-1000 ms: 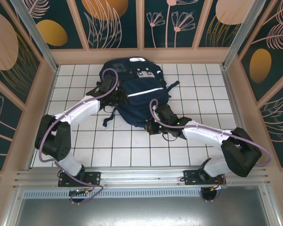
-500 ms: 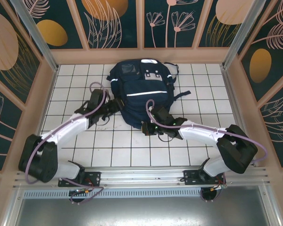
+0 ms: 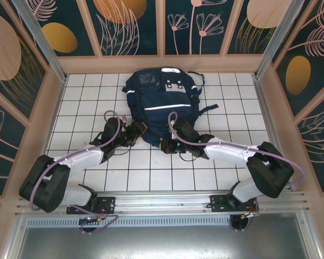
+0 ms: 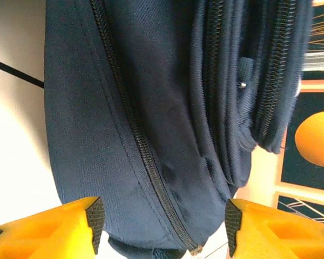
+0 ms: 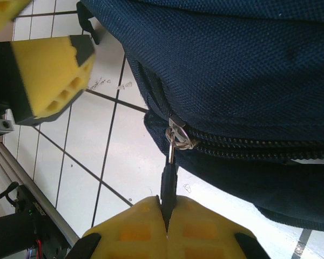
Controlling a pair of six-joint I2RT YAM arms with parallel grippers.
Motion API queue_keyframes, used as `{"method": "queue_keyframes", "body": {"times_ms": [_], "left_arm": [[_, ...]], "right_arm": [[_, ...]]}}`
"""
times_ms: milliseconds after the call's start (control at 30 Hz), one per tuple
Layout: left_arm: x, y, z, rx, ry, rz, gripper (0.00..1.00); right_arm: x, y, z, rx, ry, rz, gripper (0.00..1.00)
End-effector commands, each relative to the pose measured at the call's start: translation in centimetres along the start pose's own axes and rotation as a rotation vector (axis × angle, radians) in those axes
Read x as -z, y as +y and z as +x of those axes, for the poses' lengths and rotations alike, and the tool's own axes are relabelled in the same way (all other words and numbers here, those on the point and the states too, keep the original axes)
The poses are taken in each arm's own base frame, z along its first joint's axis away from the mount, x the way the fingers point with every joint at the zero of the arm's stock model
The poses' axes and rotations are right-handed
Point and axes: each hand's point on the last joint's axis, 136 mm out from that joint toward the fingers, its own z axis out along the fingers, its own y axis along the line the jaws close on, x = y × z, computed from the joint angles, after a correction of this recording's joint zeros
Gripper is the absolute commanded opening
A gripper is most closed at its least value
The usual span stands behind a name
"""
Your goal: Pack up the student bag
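The student bag (image 3: 161,100), a big navy backpack with white stripes, lies flat on the white tiled table (image 3: 86,91). My left gripper (image 3: 139,131) is at the bag's near-left corner. In the left wrist view it (image 4: 163,222) stands open, the bag (image 4: 151,108) and a closed zipper line (image 4: 146,156) just beyond its fingertips, nothing held. My right gripper (image 3: 165,144) sits at the bag's near edge. In the right wrist view it (image 5: 167,213) is shut on the black zipper pull (image 5: 167,183), which hangs from a metal slider (image 5: 176,133) on the bag (image 5: 232,65).
Wooden walls with painted panels (image 3: 132,27) enclose the table on three sides. A metal rail (image 3: 162,202) with both arm bases runs along the near edge. Bare tiles (image 3: 151,172) lie between the bag and the rail. A bag strap (image 3: 197,81) trails to the right.
My left gripper has let go of the bag, opened, and dropped toward the bag's near-left corner. The bag has settled flat. The right gripper stays shut on the zipper pull.
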Motion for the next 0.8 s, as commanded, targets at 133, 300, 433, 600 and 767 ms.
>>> {"method": "queue_keyframes", "body": {"times_ms": [133, 300, 433, 600, 767], "left_arm": [[-2.0, -0.6, 0.6, 0.042, 0.037, 0.032, 0.59], [-2.2, 1.4, 1.0, 0.049, 0.043, -0.060, 0.52], [-1.6, 1.8, 1.1, 0.060, 0.036, -0.074, 0.52], [-0.3, 1.8, 1.0, 0.055, 0.011, -0.078, 0.50], [0.1, 1.7, 1.1, 0.056, 0.003, -0.070, 0.47]], "right_arm": [[0.7, 1.5, -0.8, 0.016, -0.031, -0.054, 0.00], [0.6, 1.4, -0.8, 0.007, -0.039, -0.061, 0.00], [0.2, 1.4, -0.9, 0.005, -0.030, -0.067, 0.00], [0.0, 1.3, -0.8, 0.005, -0.023, -0.063, 0.00], [-0.1, 1.3, -0.8, 0.002, -0.021, -0.072, 0.00]]}}
